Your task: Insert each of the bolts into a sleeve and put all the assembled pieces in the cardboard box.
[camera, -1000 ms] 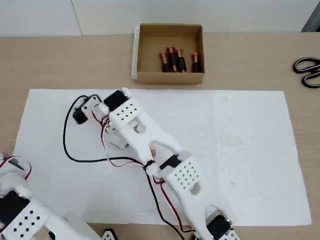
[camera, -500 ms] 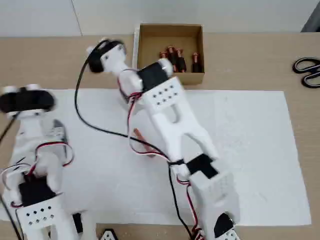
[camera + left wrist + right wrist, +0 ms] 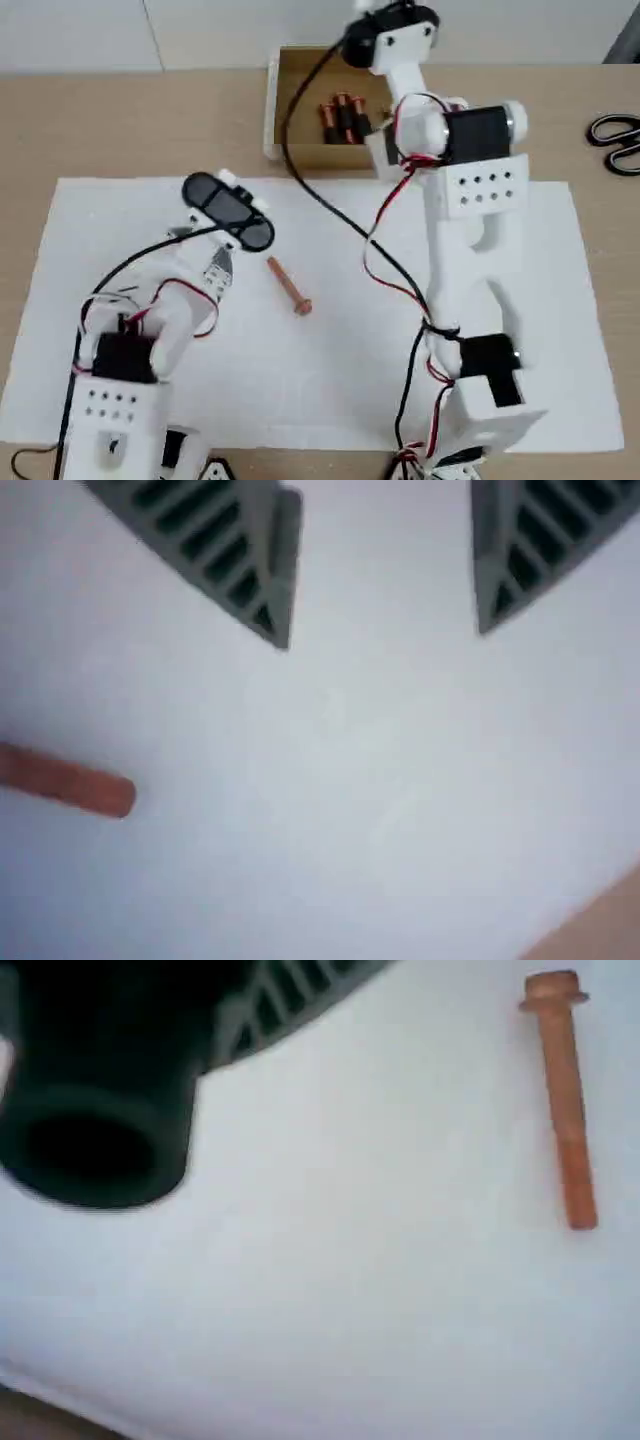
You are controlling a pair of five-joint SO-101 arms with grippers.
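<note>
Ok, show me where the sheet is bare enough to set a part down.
Widest bare patch: the white sheet between the bolt and the arm stretched to the cardboard box. A smaller one lies between that arm and the sheet's edge toward the scissors. Crowded: around the other arm beside the bolt.
</note>
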